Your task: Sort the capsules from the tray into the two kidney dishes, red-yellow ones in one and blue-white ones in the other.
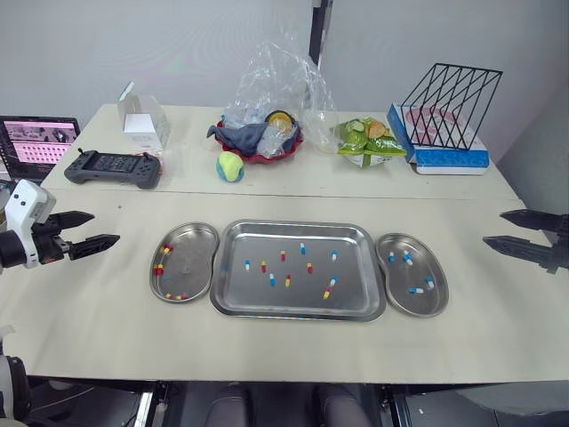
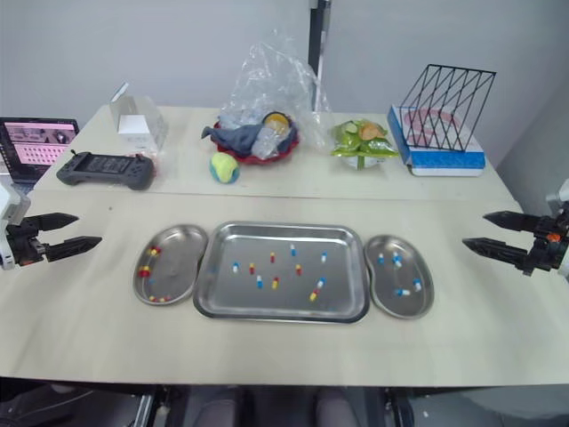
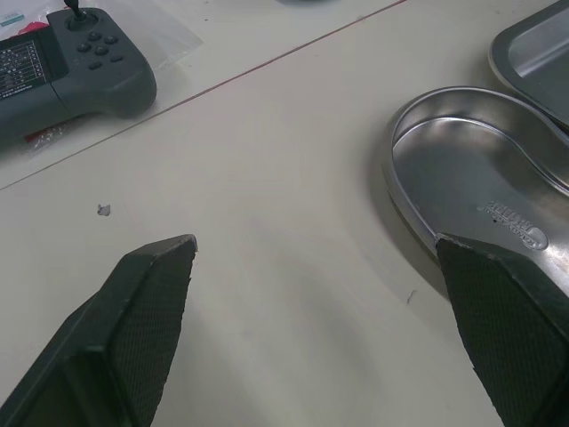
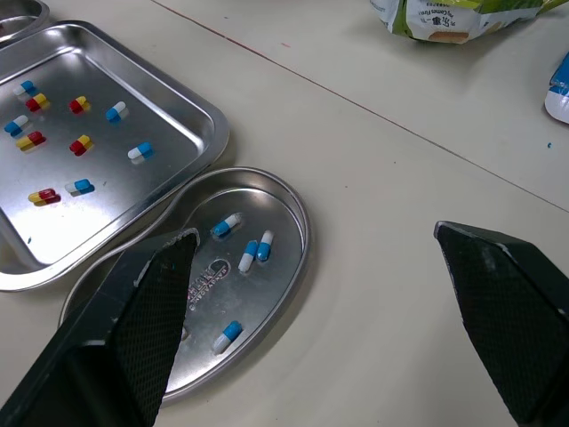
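Note:
A steel tray [image 1: 298, 313] lies at the table's middle with several red-yellow capsules [image 1: 327, 293] and blue-white capsules [image 1: 272, 279] scattered in it. The left kidney dish [image 1: 191, 258] touches its left side and holds several red-yellow capsules [image 1: 159, 267]. On the other side, the right kidney dish [image 1: 404, 304] holds several blue-white capsules [image 4: 252, 253]. My left gripper [image 1: 106, 227] hovers open to the left of the left dish, empty. Out past the right dish, my right gripper [image 1: 493, 228] is open and empty too.
A grey game controller [image 1: 113, 166], a white box [image 1: 144, 120] and a laptop screen [image 1: 36, 142] sit at the back left. A red bowl under a plastic bag [image 1: 262, 133], a ball [image 1: 230, 165], a green snack packet [image 1: 369, 140] and a wire rack [image 1: 449, 93] line the back.

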Motion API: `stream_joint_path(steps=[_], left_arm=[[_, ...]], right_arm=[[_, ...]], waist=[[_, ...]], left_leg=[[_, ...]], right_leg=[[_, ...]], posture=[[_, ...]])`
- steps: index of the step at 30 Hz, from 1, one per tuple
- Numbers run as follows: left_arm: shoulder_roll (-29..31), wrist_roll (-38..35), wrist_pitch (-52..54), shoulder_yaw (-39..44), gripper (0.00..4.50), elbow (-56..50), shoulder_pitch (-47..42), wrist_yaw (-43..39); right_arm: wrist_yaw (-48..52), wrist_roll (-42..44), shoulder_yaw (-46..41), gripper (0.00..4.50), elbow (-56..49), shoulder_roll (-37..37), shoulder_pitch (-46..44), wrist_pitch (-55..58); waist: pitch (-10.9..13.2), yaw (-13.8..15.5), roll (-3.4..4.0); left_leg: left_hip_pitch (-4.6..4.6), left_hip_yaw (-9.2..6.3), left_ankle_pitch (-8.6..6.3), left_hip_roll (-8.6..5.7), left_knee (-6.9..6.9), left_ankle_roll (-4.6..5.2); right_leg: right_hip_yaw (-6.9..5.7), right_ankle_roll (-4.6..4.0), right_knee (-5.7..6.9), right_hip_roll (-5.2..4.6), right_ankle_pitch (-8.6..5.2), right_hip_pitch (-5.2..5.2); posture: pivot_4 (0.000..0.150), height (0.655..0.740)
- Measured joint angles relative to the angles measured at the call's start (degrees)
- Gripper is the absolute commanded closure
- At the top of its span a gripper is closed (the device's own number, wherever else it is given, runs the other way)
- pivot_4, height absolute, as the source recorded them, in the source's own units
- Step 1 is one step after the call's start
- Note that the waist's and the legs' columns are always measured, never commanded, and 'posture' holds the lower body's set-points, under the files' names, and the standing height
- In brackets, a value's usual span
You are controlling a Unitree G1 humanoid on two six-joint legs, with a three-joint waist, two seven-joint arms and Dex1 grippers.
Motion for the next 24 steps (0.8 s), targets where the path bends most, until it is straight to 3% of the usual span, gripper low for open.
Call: stream_joint_path(steps=[19,24], left_arm=[[-0.02,-2.72,7.77,0.44,0.0,-10.66,1.79,-0.44],[0.0,-5.69,14.42,0.58,0.0,-19.01,5.37,-2.28]], right_arm=[[0.23,0.53,-0.34,0.02,-0.26,1.4,0.52,-1.36],[1.53,2.61,-0.33,0.02,-8.39,1.37,3.72,2.09]], waist=[[0.0,0.01,0.0],[0.0,0.06,0.0]], left_leg=[[0.0,-0.01,0.0,0.0,0.02,0.0],[-0.01,-0.02,0.0,0.01,0.03,0.0]], right_leg=[[0.0,0.0,0.02,0.0,0.0,0.01],[0.0,0.0,0.03,0.0,0.0,0.01]], posture=[[0.15,0.7334],[0.15,0.7334]])
